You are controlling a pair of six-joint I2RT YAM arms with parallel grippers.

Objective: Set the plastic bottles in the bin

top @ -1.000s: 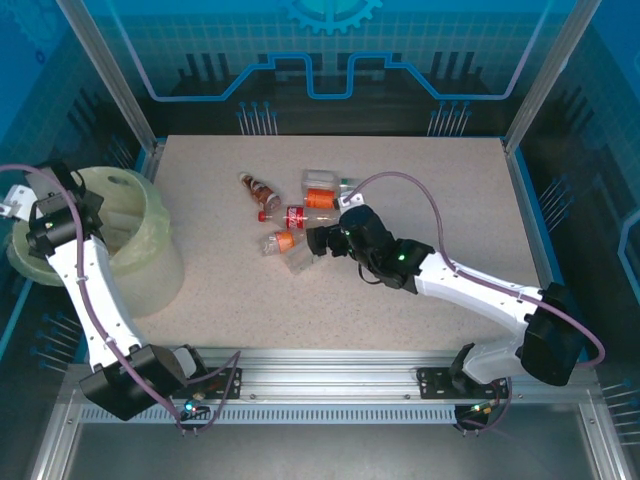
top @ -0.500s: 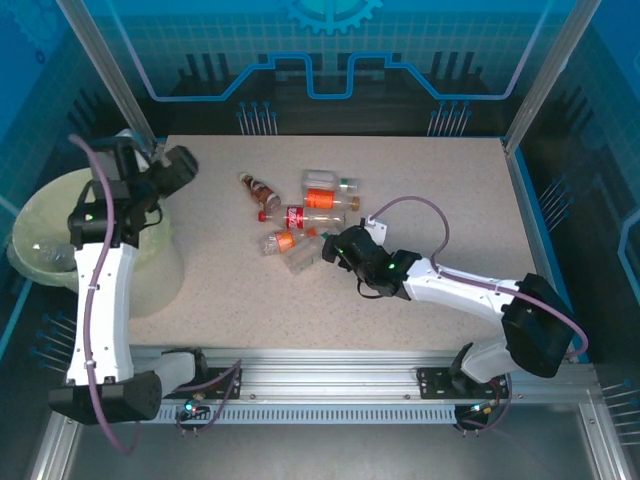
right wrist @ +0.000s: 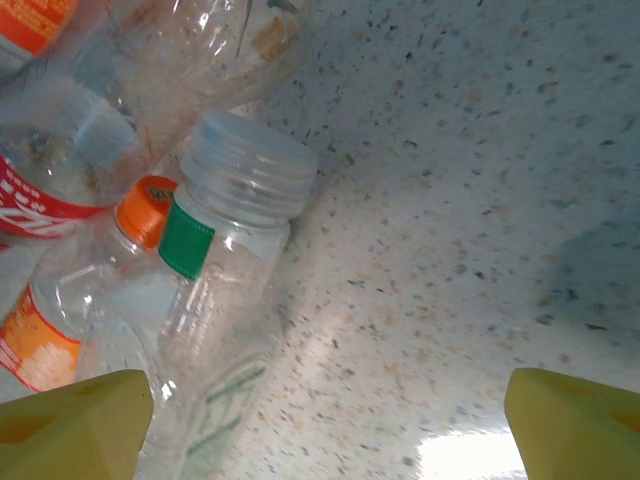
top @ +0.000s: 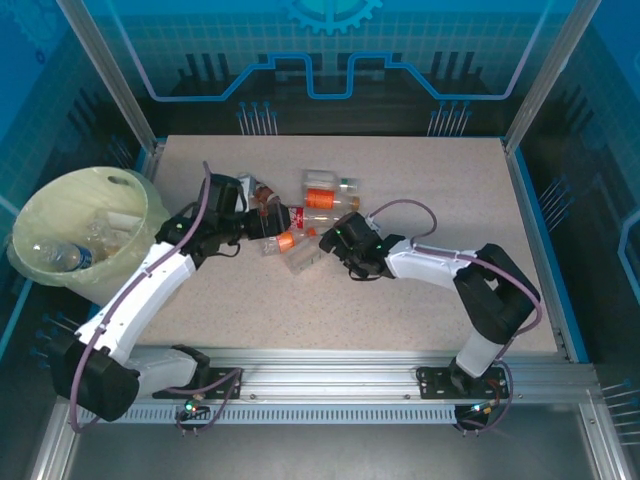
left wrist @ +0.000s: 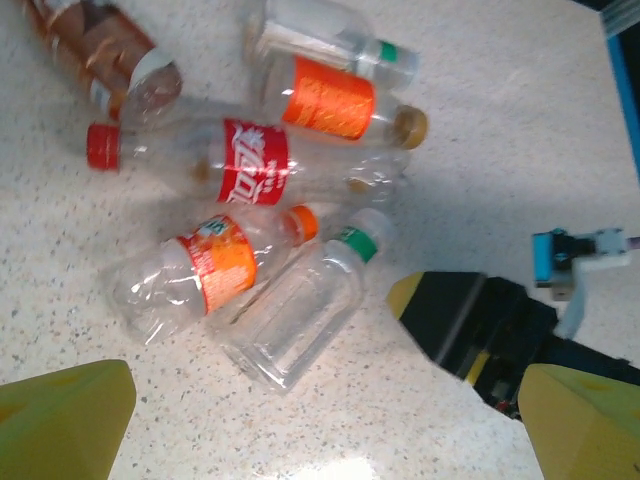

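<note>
Lying heaped on the speckled beige tabletop [top: 430, 180], the small clear plastic bottles [top: 305, 210] with red, orange and green labels sit apart from the large round pale yellow-green bin [top: 75, 176] at left, which holds another. The left hand [left wrist: 320, 420] hovers released above them. The right hand [right wrist: 325, 425], fingers spread, straddles the green-banded bottle [right wrist: 215, 300].

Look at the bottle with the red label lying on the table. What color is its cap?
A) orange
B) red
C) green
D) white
B: in the left wrist view, the red-label bottle lies on its side and the cap at its end is red.
</note>
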